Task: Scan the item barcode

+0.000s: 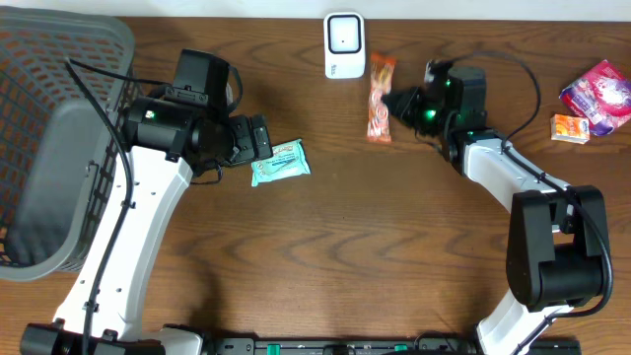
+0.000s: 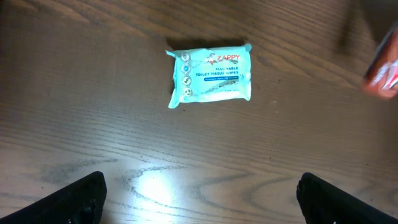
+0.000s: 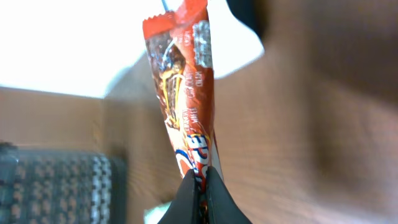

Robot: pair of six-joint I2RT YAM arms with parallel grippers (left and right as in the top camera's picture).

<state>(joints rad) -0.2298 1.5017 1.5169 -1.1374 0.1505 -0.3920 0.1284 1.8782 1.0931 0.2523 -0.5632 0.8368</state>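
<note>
1. Only visible from the right wrist cam: right fingers [image 3: 185, 200] pressed together, pinching the snack bar [image 3: 186, 106] about midway along, with one half poking straight out past the tips. Glossy red-orange foil, long and narrow, crimped far edge, chocolate bar picture on it. Print too blurry to read.
2. Only visible from overhead: white scanner [image 1: 344, 44], a smooth rounded plastic block, near the bar's far end and a bit off to one side of those fingers. Apart from the wrapper, not touching.
3. Left wrist cam: left fingers [image 2: 81, 199] spread wide with nothing between them, held over the worktop [image 2: 93, 106]. Wipes pack [image 2: 210, 74] lying flat ahead of the tips, roughly centred on the gap. Soft teal pillow pack with sealed ends, label legible here as flushable toilet tissue wipes. Just a teal blob from overhead.
4. Dark wood grain, slightly shiny, with a glare patch between the left fingers.
5. Overhead again: grey plastic mesh basket [image 1: 39, 59] well behind the left fingers. Shiny pink packet [image 1: 599, 94] and small orange box [image 1: 570, 128] well behind the right ones.
</note>
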